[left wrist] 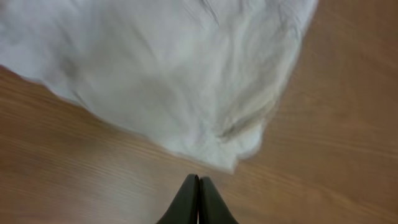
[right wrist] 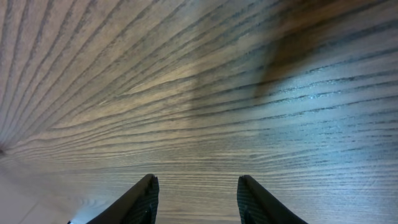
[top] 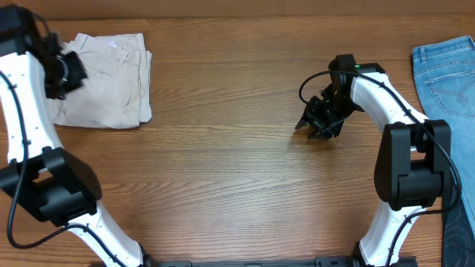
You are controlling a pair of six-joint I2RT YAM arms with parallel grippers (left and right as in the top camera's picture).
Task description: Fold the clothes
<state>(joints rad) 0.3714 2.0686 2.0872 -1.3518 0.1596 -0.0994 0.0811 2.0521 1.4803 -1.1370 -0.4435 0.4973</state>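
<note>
Starting at the near edge, the table (top: 223, 200) is brown wood with a fine grain running across it, and it fills every view from side to side. Both arms rise from this edge, the left arm (top: 52, 185) at one corner and the right arm (top: 408, 170) at the other. Beside the right arm, a dark blue strip (top: 462, 230) crosses the frame edge, cut off too much to identify. Farther in, the right gripper (top: 318, 124) hangs low over bare wood right of the middle. Its own camera shows its two fingers (right wrist: 147, 200) spread apart with nothing between them, and a soft shadow and a bluish sheen lie on the grain beyond. Past that, against the right edge, lies a piece of blue jeans (top: 449, 70), flat and partly out of frame, well apart from that gripper. In the far left corner the shorts (top: 104, 81) lie as a rumpled, roughly square beige bundle, folded over on themselves with creases running through the cloth. The left gripper (left wrist: 199, 199) is over the bundle's left side. Its blurred wrist view shows the fingers pressed together on nothing, pointing at bare wood just beside a rounded pale corner of the cloth. The tips are well above the table.
</note>
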